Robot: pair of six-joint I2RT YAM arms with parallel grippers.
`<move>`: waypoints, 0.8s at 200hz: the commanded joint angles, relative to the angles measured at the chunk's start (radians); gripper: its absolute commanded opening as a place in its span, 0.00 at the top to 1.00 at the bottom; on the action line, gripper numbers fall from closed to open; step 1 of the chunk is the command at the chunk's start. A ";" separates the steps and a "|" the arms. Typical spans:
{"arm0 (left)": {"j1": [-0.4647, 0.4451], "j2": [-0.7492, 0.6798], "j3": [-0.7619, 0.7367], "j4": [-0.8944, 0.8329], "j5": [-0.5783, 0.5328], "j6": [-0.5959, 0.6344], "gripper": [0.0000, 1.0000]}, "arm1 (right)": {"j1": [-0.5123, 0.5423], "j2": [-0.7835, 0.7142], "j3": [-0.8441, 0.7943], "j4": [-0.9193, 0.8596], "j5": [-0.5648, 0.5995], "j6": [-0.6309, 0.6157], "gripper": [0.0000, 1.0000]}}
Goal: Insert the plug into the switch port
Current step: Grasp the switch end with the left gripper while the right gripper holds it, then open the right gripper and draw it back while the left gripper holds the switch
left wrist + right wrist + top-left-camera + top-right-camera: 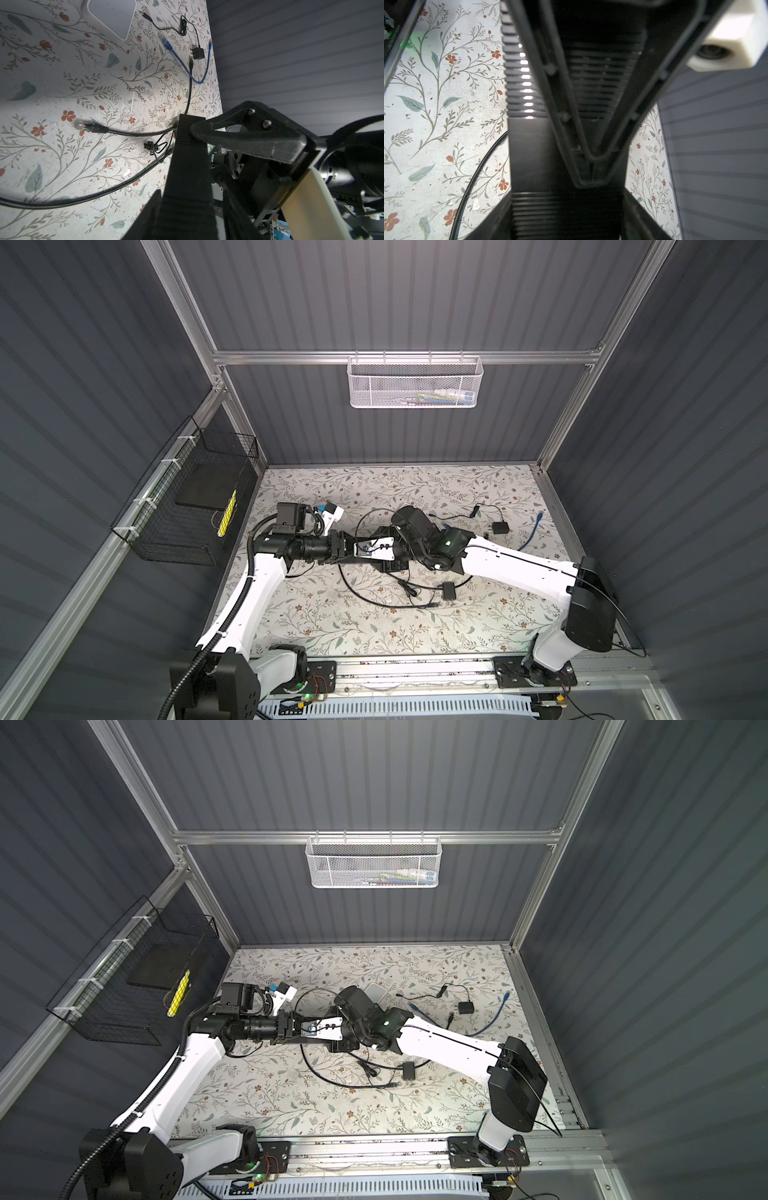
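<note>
White mesh basket [361, 381]: coloured bits [440, 397]; black wire basket [178, 549]: slab [203, 489]; right claw [589, 187] pinching switch [529, 145]; left claw [176, 162] unclear.

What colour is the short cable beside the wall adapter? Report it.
Blue cable, left wrist view.

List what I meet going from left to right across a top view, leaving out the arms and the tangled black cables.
black wire basket → white mesh basket → far black adapter → blue cable's far plug
</note>
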 commanded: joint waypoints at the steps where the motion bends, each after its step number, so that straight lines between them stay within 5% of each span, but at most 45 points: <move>1: -0.007 0.018 -0.004 -0.069 0.009 0.031 0.56 | 0.015 -0.011 0.053 0.098 0.008 0.018 0.73; 86: -0.007 0.054 -0.014 -0.074 0.020 0.061 0.77 | 0.015 0.009 0.052 0.126 0.027 0.016 0.68; 103: -0.007 0.060 -0.017 -0.076 0.010 0.063 0.88 | 0.015 0.018 0.056 0.130 0.041 0.020 0.65; 119: -0.007 0.071 -0.015 -0.080 -0.012 0.061 0.98 | 0.015 0.020 0.062 0.124 0.055 0.041 0.58; 160: -0.007 0.079 0.006 -0.040 -0.078 0.011 1.00 | 0.009 -0.013 0.023 0.099 0.118 0.120 0.36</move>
